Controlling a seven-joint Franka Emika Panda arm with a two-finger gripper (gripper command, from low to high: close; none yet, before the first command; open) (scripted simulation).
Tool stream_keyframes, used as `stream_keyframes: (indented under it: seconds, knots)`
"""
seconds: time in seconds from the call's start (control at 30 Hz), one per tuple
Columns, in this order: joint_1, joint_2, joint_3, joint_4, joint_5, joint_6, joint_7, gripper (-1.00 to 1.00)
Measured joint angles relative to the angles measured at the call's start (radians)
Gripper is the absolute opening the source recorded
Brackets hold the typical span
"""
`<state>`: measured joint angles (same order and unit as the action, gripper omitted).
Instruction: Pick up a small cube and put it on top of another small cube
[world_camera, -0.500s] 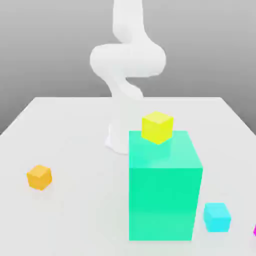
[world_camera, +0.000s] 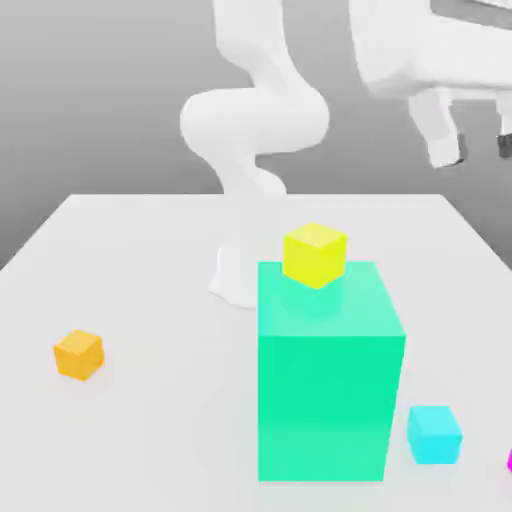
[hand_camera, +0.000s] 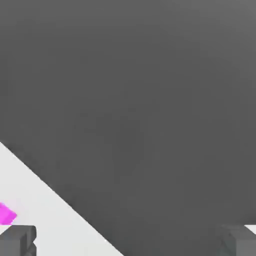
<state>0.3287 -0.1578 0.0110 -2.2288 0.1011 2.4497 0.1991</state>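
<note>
The small cube is magenta; a sliver of it shows at the right edge of the exterior view, on the white table near the front. In the hand view the small cube lies on the table's corner, close to one dark fingertip. My gripper hangs high at the exterior view's upper right, well above the table, open with nothing between its fingers. It is far above the magenta cube and touches nothing.
A big green block stands front centre with a yellow cube on its top. A cyan cube sits right of the block, an orange cube at the left. The arm's base stands behind the block.
The hand has swung into the exterior view's upper right, where it was not seen before. The upper arm has shifted. The cubes and the block have not moved.
</note>
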Motion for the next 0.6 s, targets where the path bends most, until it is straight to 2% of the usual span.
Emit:
stream_keyframes:
  seconds: [0.27,0.6]
  knots:
    - [0.108,0.288,0.061,0.031,-0.038,0.072,-0.213,0.0]
    - [0.208,0.648,0.099,0.078,-0.207,0.191,-0.346,0.0]
